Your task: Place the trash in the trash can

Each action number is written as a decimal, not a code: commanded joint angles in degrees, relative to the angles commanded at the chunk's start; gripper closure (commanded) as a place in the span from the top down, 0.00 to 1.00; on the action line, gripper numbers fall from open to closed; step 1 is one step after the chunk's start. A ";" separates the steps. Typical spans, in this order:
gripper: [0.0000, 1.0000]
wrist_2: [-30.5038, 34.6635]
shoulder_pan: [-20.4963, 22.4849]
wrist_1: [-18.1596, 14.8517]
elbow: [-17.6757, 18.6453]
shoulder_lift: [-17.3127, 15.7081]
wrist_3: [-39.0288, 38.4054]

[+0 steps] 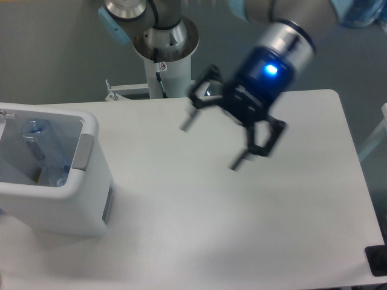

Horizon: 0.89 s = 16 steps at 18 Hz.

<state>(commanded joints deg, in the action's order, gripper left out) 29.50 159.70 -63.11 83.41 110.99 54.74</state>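
The white trash can (91,181) stands at the table's left edge. A clear plastic bottle (45,151) leans inside it, blue cap end up. A pale bag-like shape (15,172) lies beside the bottle in the can, too dim to make out. My gripper (211,145) hangs over the middle of the table, blurred by motion, far right of the can. Its fingers (188,122) are spread wide and hold nothing.
The robot's white base column (164,66) rises behind the table's far edge. A black object (378,260) sits at the table's front right corner. Blue plastic (363,12) lies on the floor at the top right.
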 joint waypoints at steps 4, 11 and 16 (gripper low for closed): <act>1.00 15.20 -0.17 0.00 0.00 1.69 2.57; 1.00 34.82 -0.53 0.00 0.09 1.60 6.34; 1.00 43.69 -0.52 -0.70 0.35 1.51 14.51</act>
<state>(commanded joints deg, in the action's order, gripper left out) 73.18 159.17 -63.81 83.76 112.50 69.25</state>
